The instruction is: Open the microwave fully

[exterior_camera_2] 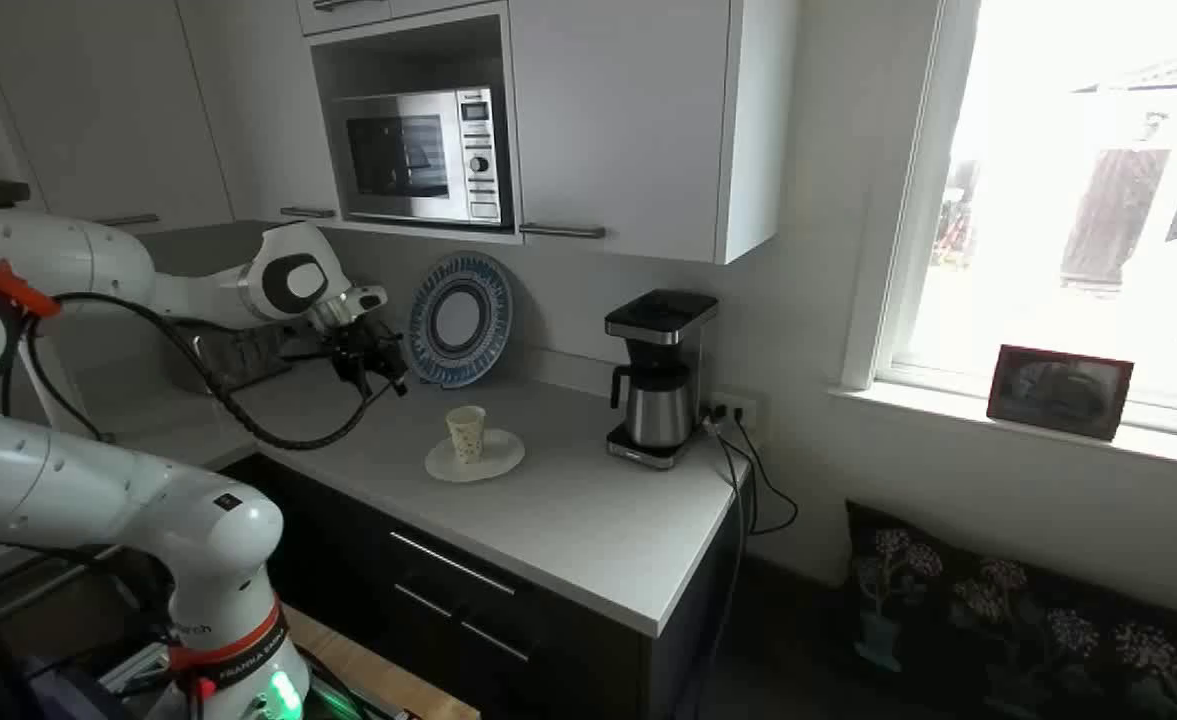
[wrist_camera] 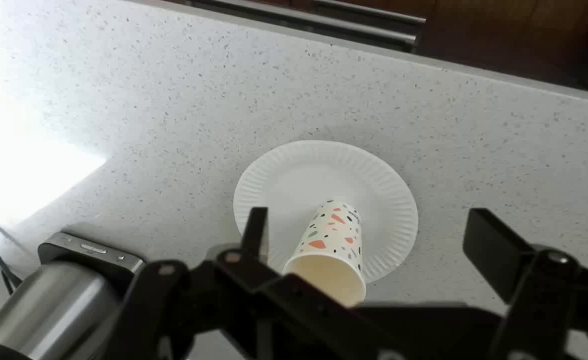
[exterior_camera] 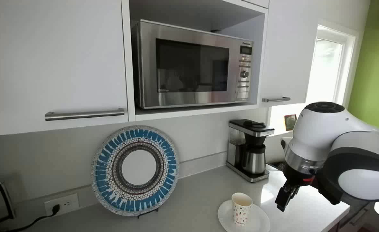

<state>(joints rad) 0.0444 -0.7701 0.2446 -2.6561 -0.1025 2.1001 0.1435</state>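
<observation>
Claw (wrist_camera: 371, 235) spread wide, fingers (wrist_camera: 498, 255) well apart, gripping nothing; hangs above the worktop (wrist_camera: 174, 100) near the terrazzo-print paper cup (wrist_camera: 331, 240), which stands upright on a white paper plate (wrist_camera: 284, 175). Stainless-steel Panasonic microwave (exterior_camera: 192, 67), closed, sits up in the cabinet niche (exterior_camera: 176, 13), well apart from the claw.

There is one microwave (exterior_camera: 192, 66), one coffee maker (exterior_camera_2: 660, 385), one paper plate (wrist_camera: 298, 172), one paper cup (wrist_camera: 336, 232) and one patterned platter (exterior_camera: 138, 167); one framed picture (exterior_camera_2: 1060, 392); one robot arm (exterior_camera_2: 213, 545) with one gripper (wrist_camera: 368, 232), which has two fingers (wrist_camera: 491, 252). Two wall outlets (exterior_camera: 70, 203) show; in an exterior view, three drawer handles (exterior_camera_2: 453, 562) cross one dark cabinet front (exterior_camera_2: 348, 525).
</observation>
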